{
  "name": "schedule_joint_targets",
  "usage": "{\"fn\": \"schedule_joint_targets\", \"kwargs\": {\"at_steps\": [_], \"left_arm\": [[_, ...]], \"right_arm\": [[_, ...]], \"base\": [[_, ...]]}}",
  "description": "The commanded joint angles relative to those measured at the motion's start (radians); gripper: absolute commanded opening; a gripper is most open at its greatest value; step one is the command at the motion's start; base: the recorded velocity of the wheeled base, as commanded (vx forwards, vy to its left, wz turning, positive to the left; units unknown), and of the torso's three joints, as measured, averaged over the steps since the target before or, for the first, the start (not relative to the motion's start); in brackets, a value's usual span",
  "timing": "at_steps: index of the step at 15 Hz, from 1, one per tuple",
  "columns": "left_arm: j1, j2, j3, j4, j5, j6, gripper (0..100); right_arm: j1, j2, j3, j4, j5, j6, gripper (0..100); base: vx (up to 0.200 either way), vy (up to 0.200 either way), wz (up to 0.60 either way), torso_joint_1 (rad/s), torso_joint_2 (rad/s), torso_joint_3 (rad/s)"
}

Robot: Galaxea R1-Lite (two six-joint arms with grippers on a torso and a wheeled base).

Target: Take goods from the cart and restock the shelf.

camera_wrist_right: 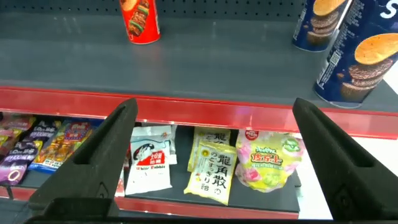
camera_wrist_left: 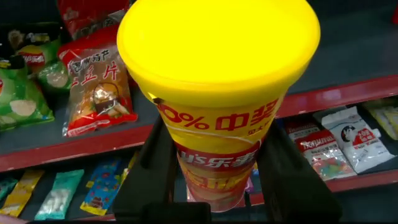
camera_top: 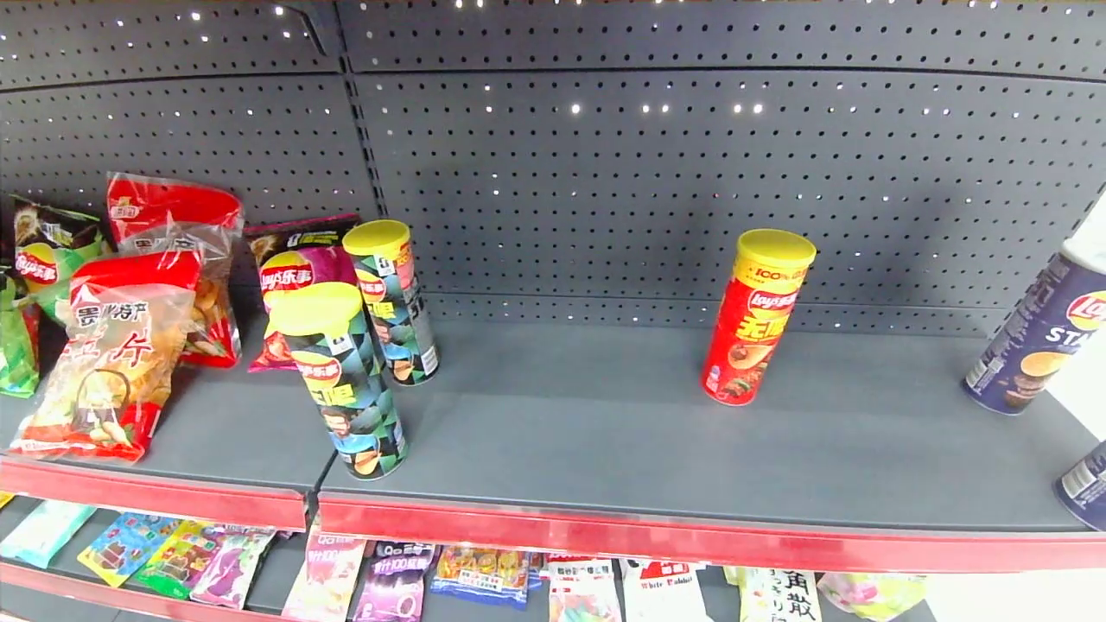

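Note:
My left gripper (camera_wrist_left: 214,177) is shut on a red chip can with a yellow lid (camera_wrist_left: 217,93), its dark fingers (camera_wrist_left: 152,165) clamping the can's body from both sides in front of the shelves. My right gripper (camera_wrist_right: 217,155) hangs open with nothing between its fingers (camera_wrist_right: 99,155), just before the red front lip of the grey shelf (camera_wrist_right: 205,68). On that shelf (camera_top: 605,432) another red can (camera_top: 759,315) stands upright right of centre. It appears as the red can (camera_wrist_right: 140,22) in the right wrist view too.
Two green-black cans (camera_top: 393,298) (camera_top: 341,389) stand at centre left, next to snack bags (camera_top: 112,363). Two dark blue cans (camera_top: 1037,337) (camera_top: 1084,484) stand at the right end. The lower shelf holds small packets (camera_wrist_right: 214,171). A perforated back panel (camera_top: 691,173) closes the rear.

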Motion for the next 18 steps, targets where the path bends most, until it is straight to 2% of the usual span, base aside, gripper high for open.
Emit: {"fn": "schedule_joint_targets", "kwargs": {"at_steps": [1,2,3,4,7,8,10,12,13,18], "left_arm": [[0.0,0.002,-0.028,0.002,-0.058,-0.05,0],[0.0,0.003,-0.034,0.002,-0.095,-0.079,0],[0.0,0.003,-0.032,0.002,-0.131,-0.125,0],[0.0,0.011,-0.028,0.004,-0.134,-0.134,0],[0.001,0.011,-0.012,0.007,-0.13,-0.134,0],[0.001,0.003,0.0,0.004,-0.136,-0.134,0],[0.001,0.007,0.0,0.001,-0.142,-0.144,0],[0.0,0.007,0.001,0.001,-0.153,-0.144,0],[0.0,0.007,0.001,0.001,-0.17,-0.144,0],[0.001,0.011,-0.006,-0.001,-0.188,-0.144,0]], "right_arm": [[0.008,0.103,-0.142,-0.003,0.071,-0.003,100],[0.01,0.261,-0.26,-0.014,0.077,0.032,100],[0.024,0.488,-0.482,-0.014,0.097,0.142,100],[0.042,0.594,-0.542,-0.014,0.123,0.144,100],[0.096,0.746,-0.551,-0.021,0.149,0.047,100],[0.11,0.848,-0.571,-0.066,0.149,0.035,100],[0.212,1.048,-0.59,-0.253,0.18,0.037,100],[0.214,1.221,-0.594,-0.416,0.229,0.029,100],[0.212,1.281,-0.597,-0.456,0.289,0.03,100],[0.133,1.476,-0.668,-0.472,0.488,-0.065,100]], "base": [[0.0,0.0,0.0,0.0,0.0,0.0],[0.0,0.0,0.0,0.0,0.0,0.0],[0.0,0.0,0.0,0.0,0.0,0.0],[0.0,0.0,0.0,0.0,0.0,0.0],[0.0,0.0,0.0,0.0,0.0,0.0],[0.0,0.0,0.0,0.0,0.0,0.0],[0.0,0.0,0.0,0.0,0.0,0.0],[0.0,0.0,0.0,0.0,0.0,0.0],[0.0,0.0,0.0,0.0,0.0,0.0],[0.0,0.0,0.0,0.0,0.0,0.0]]}}
